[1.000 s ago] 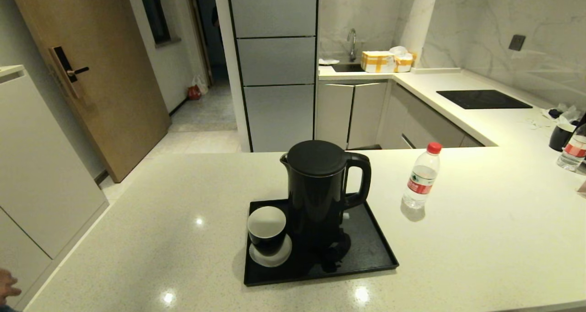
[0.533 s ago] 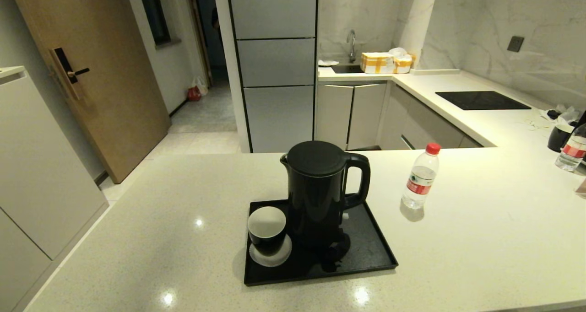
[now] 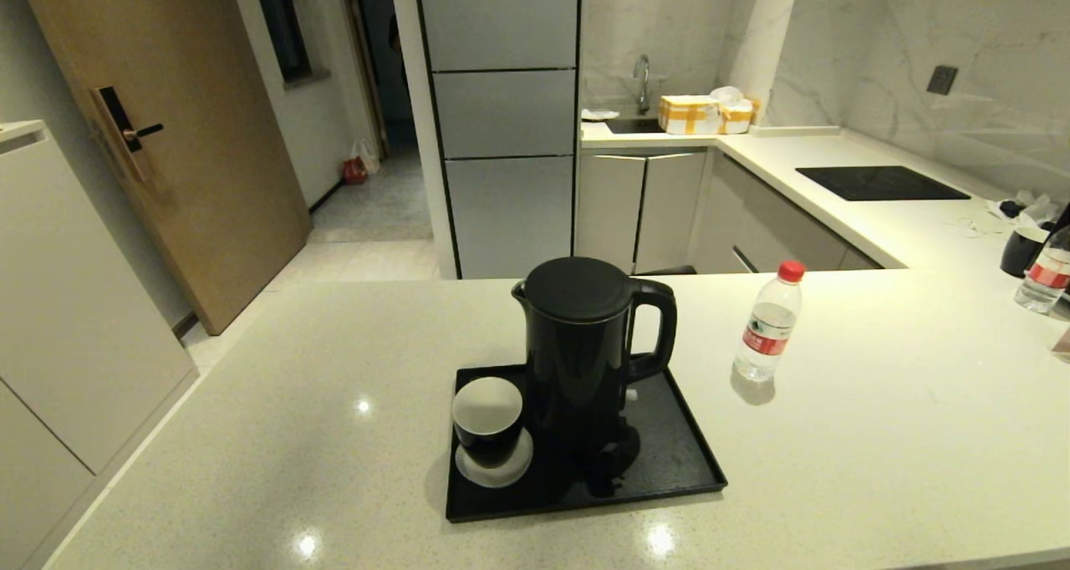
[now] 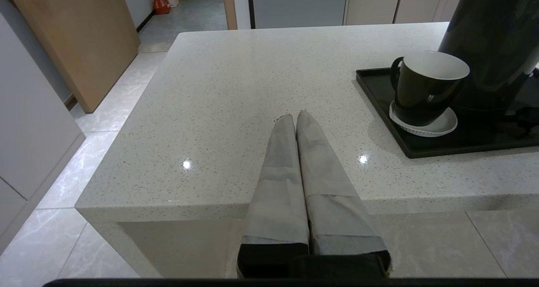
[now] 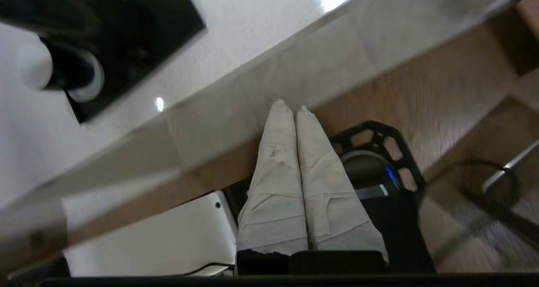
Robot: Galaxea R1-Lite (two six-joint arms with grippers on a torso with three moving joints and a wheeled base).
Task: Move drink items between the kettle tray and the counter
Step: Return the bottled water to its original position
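The water bottle label's print is too small to read.

The kettle is shiny black all over. The tray under it is black too. The cup is black outside and white inside, and its saucer is white. The water bottle is clear, with a red cap and a red and white label. The tabletop is pale cream with tiny dark speckles and bright shiny spots. The left pincer is wrapped in grey cloth. The right pincer is wrapped in whitish cloth. The cooktop is black. The door is brown wood.
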